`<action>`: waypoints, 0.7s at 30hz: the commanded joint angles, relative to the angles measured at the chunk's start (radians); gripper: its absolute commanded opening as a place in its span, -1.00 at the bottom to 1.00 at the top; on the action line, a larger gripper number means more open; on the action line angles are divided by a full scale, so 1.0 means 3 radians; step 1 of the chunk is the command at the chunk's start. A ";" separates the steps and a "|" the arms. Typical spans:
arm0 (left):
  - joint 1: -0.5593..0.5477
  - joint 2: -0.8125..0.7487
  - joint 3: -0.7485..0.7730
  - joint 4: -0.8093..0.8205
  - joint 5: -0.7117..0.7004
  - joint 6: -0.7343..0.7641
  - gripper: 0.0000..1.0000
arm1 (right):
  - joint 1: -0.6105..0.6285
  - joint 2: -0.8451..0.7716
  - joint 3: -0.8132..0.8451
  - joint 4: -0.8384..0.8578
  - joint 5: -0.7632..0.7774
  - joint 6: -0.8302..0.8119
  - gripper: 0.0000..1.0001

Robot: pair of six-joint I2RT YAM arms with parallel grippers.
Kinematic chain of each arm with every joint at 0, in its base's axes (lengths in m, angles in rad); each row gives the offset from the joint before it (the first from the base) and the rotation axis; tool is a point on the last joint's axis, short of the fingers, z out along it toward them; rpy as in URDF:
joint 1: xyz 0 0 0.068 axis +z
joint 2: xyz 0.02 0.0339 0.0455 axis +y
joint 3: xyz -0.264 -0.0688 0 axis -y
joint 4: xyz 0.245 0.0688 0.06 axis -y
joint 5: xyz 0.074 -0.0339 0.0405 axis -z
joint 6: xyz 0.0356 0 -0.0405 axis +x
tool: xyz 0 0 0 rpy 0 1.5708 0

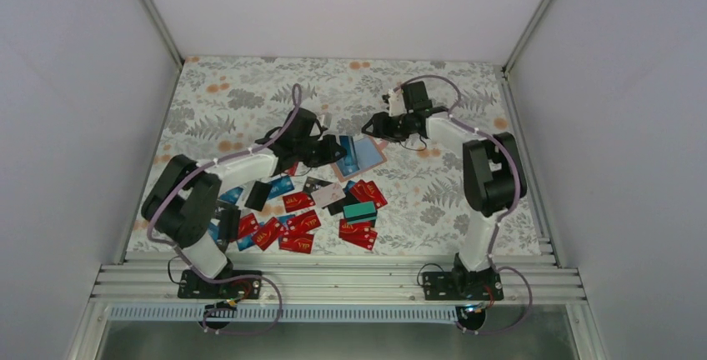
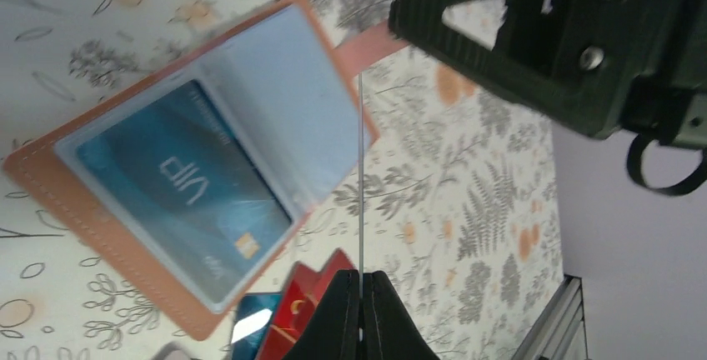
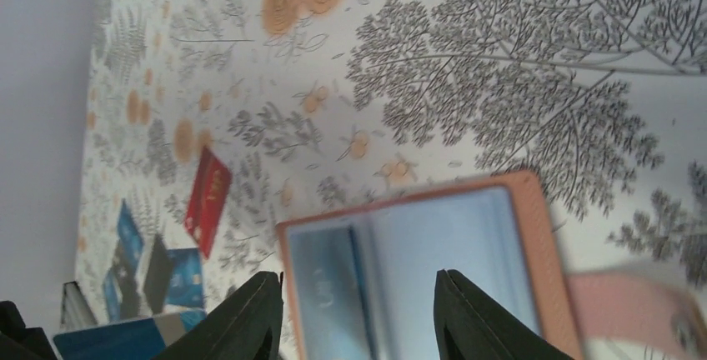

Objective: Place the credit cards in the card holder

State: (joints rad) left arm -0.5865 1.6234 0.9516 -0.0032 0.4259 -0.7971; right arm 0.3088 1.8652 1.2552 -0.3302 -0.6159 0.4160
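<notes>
The card holder (image 1: pixel 364 157) lies open on the flowered cloth, tan outside and light blue inside. A teal VIP card (image 2: pixel 179 185) sits in one pocket of the card holder (image 2: pixel 275 102). My left gripper (image 2: pixel 360 275) is shut on a credit card (image 2: pixel 360 177) seen edge-on as a thin pale line, held upright just beside the holder's open edge. My right gripper (image 3: pixel 357 277) hovers open over the card holder (image 3: pixel 433 260), with nothing between its fingers. In the top view the left gripper (image 1: pixel 329 147) and the right gripper (image 1: pixel 367 127) flank the holder. Loose credit cards (image 1: pixel 304 220) lie nearer the arm bases.
Several red, blue and black cards spread across the near middle of the cloth, with a teal stack (image 1: pixel 359 210) among them. A red card (image 3: pixel 207 197) and blue ones (image 3: pixel 179 277) show left of the right gripper. White walls enclose the table; a metal rail (image 1: pixel 333 281) runs along the near edge.
</notes>
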 commanded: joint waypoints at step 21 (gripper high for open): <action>0.0162 0.0805 0.0338 -0.0336 0.0640 0.0109 -0.95 | -0.0094 0.1052 0.0525 -0.0029 0.0283 -0.0252 -0.25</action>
State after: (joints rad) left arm -0.5495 1.8477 1.0618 -0.0921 0.5995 -0.7631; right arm 0.2829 2.1456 1.4288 -0.3298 -0.5522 0.3489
